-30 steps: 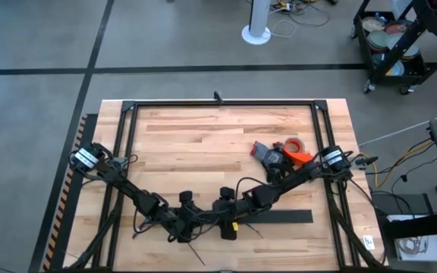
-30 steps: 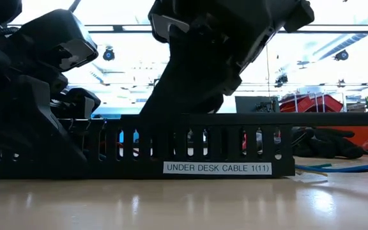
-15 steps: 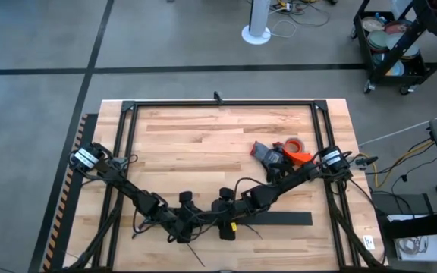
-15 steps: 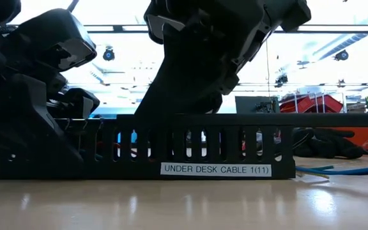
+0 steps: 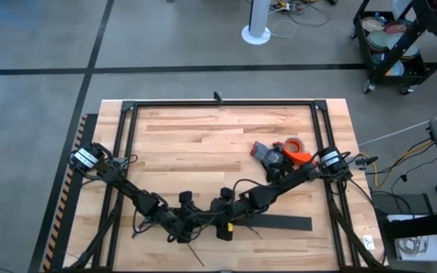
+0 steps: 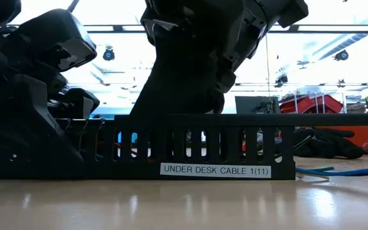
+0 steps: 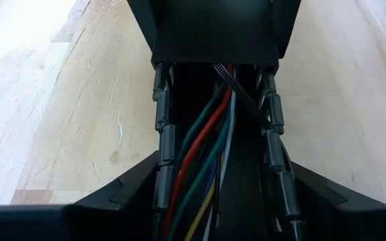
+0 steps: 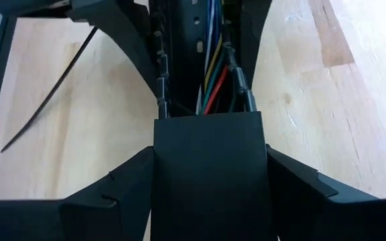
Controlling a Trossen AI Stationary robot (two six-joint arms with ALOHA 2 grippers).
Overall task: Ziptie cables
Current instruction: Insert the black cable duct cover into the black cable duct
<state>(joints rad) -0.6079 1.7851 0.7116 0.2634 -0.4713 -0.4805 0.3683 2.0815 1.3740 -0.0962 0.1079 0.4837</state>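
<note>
The long black comb-toothed duct (image 5: 279, 220) lies on the table near its front edge, label side toward the low view (image 6: 203, 147). The cables (image 7: 200, 154) are red, green, yellow, blue and white wires running along inside it (image 8: 213, 73). One dark ribbed ziptie (image 7: 243, 94) crosses slantwise over the wires. Another ziptie (image 8: 52, 94) lies loose on the wood. My left gripper (image 5: 184, 226) is at the duct's left end, and my right gripper (image 5: 226, 222) is just to its right. Each is shut on the duct. My left gripper has the duct between its two fingers, one outside each toothed side wall (image 7: 161, 161), close to the duct's left end. It comes slanting down from the table's left. The duct's bottom stays on the table. My right gripper clamps a closed, smooth-topped stretch of the duct (image 8: 210, 154) between its two fingers, one on each side. It comes slanting down from the table's right. The wires run out from under that stretch, and the duct stays on the table.
An orange tape roll and a dark work glove lie at the right, behind the duct. Black frame rails (image 5: 218, 103) run round the tabletop. More thin strips (image 5: 193, 252) lie near the front edge. Bare wood fills the middle and far part.
My right gripper has shifted a little toward the table's left edge. The duct's labelled side has slid slightly the same way along the table. My left gripper has kept still.
</note>
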